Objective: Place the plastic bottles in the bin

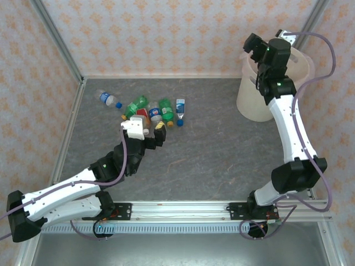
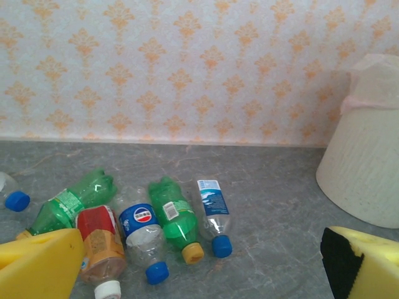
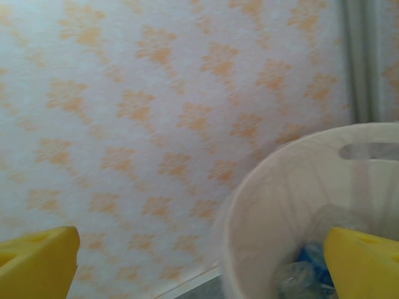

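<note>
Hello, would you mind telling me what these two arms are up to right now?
They are moving plastic bottles from the table into the bin. The right gripper hangs open and empty above the bin, where a few dropped bottles lie at the bottom. The left gripper, also open and empty, sits at the near edge of the roughly six bottles not yet picked up.

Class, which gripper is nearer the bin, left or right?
Right. The right gripper hangs above the bin's rim, open. The left gripper sits across the table beside the bottles, well away from the bin.
</note>
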`<state>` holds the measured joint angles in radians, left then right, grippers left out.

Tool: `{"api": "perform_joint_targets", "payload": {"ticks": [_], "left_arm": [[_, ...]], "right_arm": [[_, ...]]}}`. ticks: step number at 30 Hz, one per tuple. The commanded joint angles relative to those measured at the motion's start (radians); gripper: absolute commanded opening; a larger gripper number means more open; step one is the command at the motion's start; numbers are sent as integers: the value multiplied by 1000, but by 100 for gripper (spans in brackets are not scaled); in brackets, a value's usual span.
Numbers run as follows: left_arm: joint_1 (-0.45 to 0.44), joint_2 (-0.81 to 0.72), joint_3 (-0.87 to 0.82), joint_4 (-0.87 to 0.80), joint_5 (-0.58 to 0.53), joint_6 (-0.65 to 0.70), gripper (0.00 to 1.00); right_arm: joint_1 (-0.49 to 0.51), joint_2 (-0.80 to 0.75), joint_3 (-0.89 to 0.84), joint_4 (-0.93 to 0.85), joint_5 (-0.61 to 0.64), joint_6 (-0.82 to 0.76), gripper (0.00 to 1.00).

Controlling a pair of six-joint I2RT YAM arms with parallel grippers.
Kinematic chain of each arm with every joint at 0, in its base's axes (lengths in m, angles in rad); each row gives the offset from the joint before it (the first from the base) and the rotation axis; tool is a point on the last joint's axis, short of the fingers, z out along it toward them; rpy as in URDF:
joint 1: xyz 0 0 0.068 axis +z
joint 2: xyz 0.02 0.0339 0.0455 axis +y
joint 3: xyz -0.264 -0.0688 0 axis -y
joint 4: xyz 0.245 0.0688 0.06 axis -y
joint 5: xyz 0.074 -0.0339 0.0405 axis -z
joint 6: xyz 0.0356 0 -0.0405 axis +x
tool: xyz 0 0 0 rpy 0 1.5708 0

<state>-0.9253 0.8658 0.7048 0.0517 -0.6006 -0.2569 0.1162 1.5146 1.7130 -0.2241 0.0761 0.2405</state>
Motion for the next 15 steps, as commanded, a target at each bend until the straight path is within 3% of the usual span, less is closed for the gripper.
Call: {"api": "perform_joint_targets", "payload": {"ticks": [1,6,15], "left_arm": [[40,24,17,-50,24,-56,99],[147,90,64,-113,38,-111,99],[480,228,162,-227,224,-259,99]], "right_arm": [[40,-74,-53,-1,-53,21,100],[110,-158,-195,44,-102,50,100],[241,-296,-468,141,-187,69,100]]}}
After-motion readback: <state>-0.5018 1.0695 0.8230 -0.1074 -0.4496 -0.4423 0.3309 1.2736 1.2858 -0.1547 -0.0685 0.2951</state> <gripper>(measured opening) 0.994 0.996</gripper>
